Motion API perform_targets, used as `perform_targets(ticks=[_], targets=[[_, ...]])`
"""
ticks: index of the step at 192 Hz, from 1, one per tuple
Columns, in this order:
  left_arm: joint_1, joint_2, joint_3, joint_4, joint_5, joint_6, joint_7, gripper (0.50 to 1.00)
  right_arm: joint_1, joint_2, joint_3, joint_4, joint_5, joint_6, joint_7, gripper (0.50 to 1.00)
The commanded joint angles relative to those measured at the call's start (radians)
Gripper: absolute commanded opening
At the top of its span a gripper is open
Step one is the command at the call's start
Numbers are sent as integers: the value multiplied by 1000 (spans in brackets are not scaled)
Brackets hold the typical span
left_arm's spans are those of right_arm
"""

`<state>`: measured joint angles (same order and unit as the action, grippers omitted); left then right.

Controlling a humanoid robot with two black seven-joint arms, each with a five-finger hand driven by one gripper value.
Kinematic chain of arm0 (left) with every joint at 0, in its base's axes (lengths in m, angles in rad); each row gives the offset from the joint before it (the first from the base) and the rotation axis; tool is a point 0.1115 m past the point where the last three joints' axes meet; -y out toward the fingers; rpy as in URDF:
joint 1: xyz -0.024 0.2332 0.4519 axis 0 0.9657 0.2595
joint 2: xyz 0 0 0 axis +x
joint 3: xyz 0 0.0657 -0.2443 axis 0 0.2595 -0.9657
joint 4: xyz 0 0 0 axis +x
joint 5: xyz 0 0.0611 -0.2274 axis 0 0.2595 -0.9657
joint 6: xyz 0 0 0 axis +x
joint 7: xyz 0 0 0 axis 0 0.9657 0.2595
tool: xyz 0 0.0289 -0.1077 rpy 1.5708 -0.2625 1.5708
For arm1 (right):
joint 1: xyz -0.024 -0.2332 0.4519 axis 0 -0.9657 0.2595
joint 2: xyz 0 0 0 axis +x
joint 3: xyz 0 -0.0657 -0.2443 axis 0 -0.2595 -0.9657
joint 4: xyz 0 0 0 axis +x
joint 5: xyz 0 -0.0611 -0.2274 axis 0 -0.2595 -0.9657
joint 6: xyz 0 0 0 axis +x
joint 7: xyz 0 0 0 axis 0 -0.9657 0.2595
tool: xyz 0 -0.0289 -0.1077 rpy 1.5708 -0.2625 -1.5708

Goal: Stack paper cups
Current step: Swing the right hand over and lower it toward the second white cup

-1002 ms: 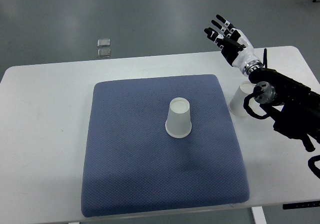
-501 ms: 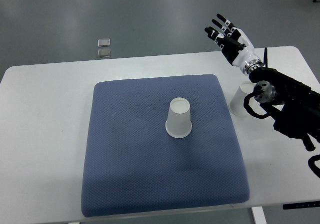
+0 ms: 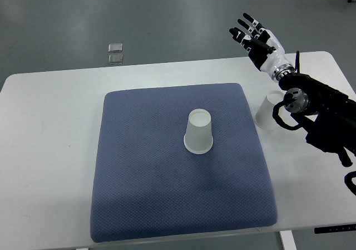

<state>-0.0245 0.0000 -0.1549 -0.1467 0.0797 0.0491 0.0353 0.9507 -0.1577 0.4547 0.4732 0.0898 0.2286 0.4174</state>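
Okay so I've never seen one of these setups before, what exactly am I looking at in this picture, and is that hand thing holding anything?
It is one camera view, looking steeply down from a humanoid robot's own side of a white table. The black arm entering from the right edge ends in the robot's right hand, with fingers spread open above the table's far edge, holding nothing. The left arm is not in view. On the table lies a blue mat. One white paper cup stands upside down on the mat; a second cup stands off the mat beside its right edge, partly hidden by the arm. The job is stacking those cups.
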Motion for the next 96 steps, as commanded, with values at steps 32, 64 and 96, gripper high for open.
perform_targets(ticks=[32, 64, 96], targets=[[0, 0, 0, -1, 0, 0, 0, 1000, 65, -108, -39, 67, -65, -14, -2, 915], [0, 0, 0, 1, 0, 0, 0, 1000, 121, -236, -111, 156, -284, -20, 0, 913], [0, 0, 0, -1, 0, 0, 0, 1000, 157, -374, -199, 284, -452, -8, 1, 913]])
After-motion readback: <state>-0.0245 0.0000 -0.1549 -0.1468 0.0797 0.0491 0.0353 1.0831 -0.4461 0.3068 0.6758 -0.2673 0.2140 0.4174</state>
